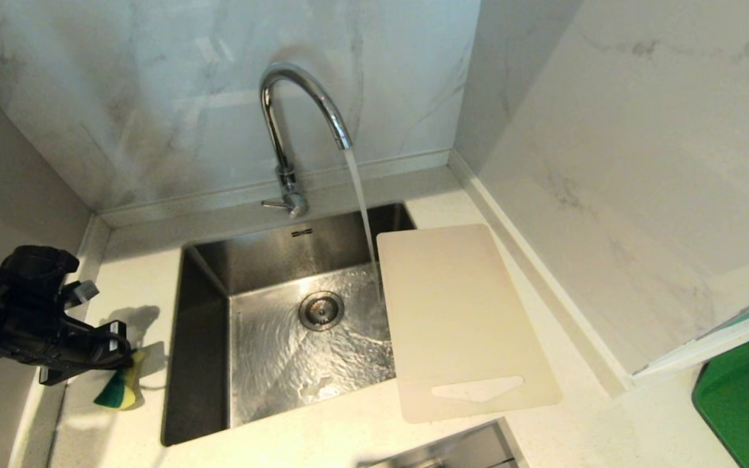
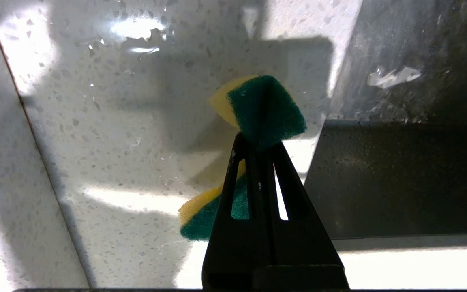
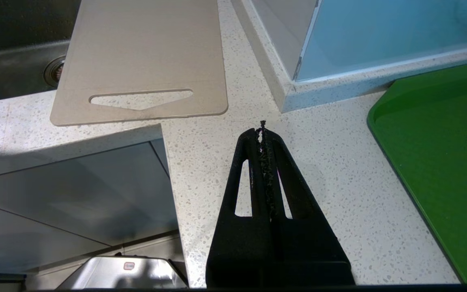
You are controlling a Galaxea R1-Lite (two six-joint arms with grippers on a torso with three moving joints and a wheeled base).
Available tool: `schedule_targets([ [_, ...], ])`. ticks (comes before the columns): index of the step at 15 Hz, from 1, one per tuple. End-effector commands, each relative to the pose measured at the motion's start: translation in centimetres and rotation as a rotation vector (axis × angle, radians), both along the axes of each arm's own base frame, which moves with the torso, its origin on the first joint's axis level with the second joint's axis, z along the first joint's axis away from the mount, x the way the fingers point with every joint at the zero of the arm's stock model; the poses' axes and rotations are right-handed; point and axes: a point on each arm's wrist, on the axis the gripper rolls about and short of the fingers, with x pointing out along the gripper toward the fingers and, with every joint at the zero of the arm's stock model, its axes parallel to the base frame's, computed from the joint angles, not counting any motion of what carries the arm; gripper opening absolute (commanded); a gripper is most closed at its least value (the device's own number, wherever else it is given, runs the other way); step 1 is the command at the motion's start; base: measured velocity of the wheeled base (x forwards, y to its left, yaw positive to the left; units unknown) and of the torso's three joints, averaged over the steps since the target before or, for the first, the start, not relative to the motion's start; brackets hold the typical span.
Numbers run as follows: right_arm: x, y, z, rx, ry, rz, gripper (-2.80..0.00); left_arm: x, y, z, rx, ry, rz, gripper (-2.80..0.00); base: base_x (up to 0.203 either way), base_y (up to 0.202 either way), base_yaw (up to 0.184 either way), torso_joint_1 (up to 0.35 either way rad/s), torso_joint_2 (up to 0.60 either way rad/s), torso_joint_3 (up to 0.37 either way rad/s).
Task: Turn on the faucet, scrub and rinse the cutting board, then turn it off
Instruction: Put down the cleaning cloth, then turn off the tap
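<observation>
Your faucet (image 1: 296, 130) is already on: a stream of water (image 1: 361, 208) falls from the spout into the sink (image 1: 205, 338), landing just beside the far left corner of the cutting board (image 1: 459, 318). The board lies flat on the counter (image 1: 322, 442) to the right, its left edge overhanging the basin and its handle slot toward the near end. Your left gripper (image 1: 118, 364), over the counter left of the sink, is clenched on a yellow-and-green sponge (image 2: 264, 109), pinched so it folds. The right gripper (image 3: 262, 132) hangs closed and empty above the counter, near the green board (image 3: 440, 154). As I judge it, only the first step is done; scrubbing, rinsing and shutting the water off are all left.
</observation>
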Motion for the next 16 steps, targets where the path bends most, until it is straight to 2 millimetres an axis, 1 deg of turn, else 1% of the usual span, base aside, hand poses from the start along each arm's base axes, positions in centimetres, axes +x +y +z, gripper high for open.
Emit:
schedule_targets([
  [1,0.0,0.0,0.0,-0.001,0.004,0.001,-2.80,-0.3,0.2,-0.2,-0.001,0.010,0.006,-2.80,0.000,0.000,0.000,0.000,0.00,0.000],
  [2,0.0,0.0,0.0,-0.002,0.004,0.001,-2.80,-0.4,0.1,-0.1,-0.004,0.001,0.004,0.00,0.000,0.000,0.000,0.000,0.00,0.000],
  [5,0.0,0.0,0.0,-0.001,0.004,0.001,-2.80,-0.9,0.1,0.3,-0.002,-0.009,0.004,0.00,0.000,0.000,0.000,0.000,0.00,0.000],
  [8,0.0,0.0,0.0,-0.001,0.004,0.001,-2.80,-1.6,0.0,1.8,0.003,-0.056,0.005,0.00,0.000,0.000,0.000,0.000,0.00,0.000],
  [10,0.0,0.0,0.0,-0.001,0.004,0.001,-2.80,-2.2,-0.2,3.6,0.006,-0.124,0.000,0.00,0.000,0.000,0.000,0.000,0.00,0.000],
  [11,0.0,0.0,0.0,-0.002,0.004,0.001,-2.80,-2.5,-0.7,5.1,0.003,-0.178,-0.014,0.00,0.000,0.000,0.000,0.000,0.00,0.000],
  [12,0.0,0.0,0.0,-0.001,0.004,0.001,-2.80,-2.6,-1.9,6.4,-0.009,-0.226,-0.049,0.00,0.000,0.000,0.000,0.000,0.00,0.000],
  [13,0.0,0.0,0.0,-0.002,0.004,0.001,-2.80,-2.5,-3.5,7.9,-0.039,-0.279,-0.074,-2.80,0.000,0.000,0.000,0.000,0.00,0.000],
  [15,0.0,0.0,0.0,-0.002,0.004,0.001,-2.80,-1.7,-6.7,10.8,-0.177,-0.388,-0.064,-2.80,0.000,0.000,0.000,0.000,0.00,0.000],
  [16,0.0,0.0,0.0,-0.001,0.004,0.001,-2.80,-0.8,-8.6,11.8,-0.267,-0.461,-0.061,-2.80,0.000,0.000,0.000,0.000,0.00,0.000],
])
